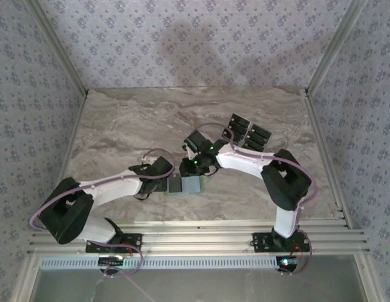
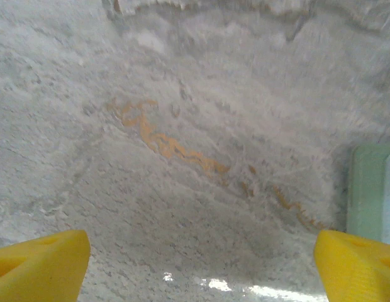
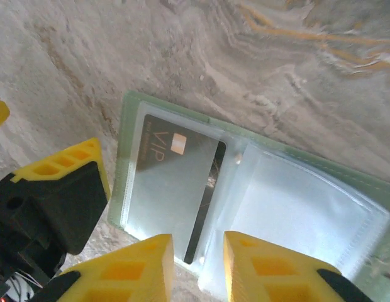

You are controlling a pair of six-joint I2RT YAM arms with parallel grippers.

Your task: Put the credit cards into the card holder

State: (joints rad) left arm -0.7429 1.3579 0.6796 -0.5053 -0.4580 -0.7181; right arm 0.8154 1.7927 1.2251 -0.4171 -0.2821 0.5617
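While one card (image 3: 173, 182) is judged seated in the open holder (image 3: 124, 145) at six o'clock on the table (image 1: 119, 126), several cards (image 1: 246, 134) are left at two o'clock, with the right tool (image 3: 198, 251) narrowed and apparently empty and the left tool (image 2: 198, 259) spread wide.

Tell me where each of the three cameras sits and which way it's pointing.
Top external: above and behind the bases, looking down at the table, left arm, right arm, loose credit cards and card holder.
Left wrist: low over the marble; left gripper open wide.
Right wrist: down onto the open holder, one card sleeved; right gripper below.
Shared: all three catch the card holder.
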